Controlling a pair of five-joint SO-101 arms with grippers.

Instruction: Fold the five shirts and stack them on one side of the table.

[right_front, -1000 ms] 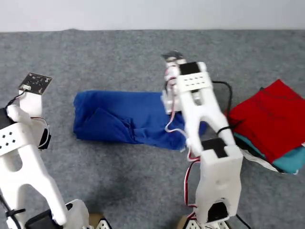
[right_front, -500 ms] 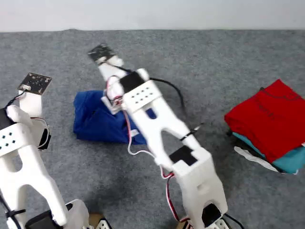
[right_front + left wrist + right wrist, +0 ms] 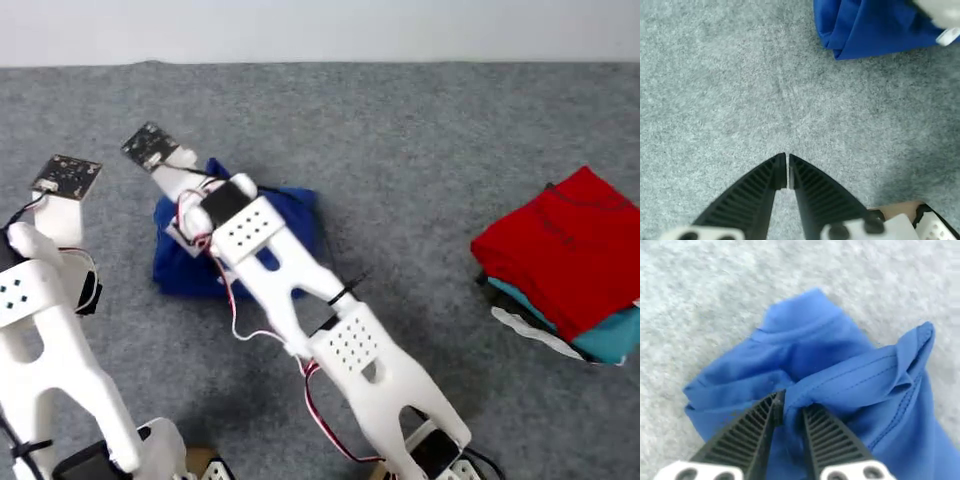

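Blue shirt (image 3: pixel 298 212) lies bunched left of centre on the grey table (image 3: pixel 450 140). Left of it, my left gripper (image 3: pixel 788 165) hangs over bare table, jaws closed on nothing. My right gripper (image 3: pixel 790 407) pinches a raised fold of the shirt. I judge the cloth light, limp and prone to sagging, so it is best gripped at a seamed edge. Count: one loose shirt. The stack (image 3: pixel 565 250) at far right shows four layers: red, teal, black, white.
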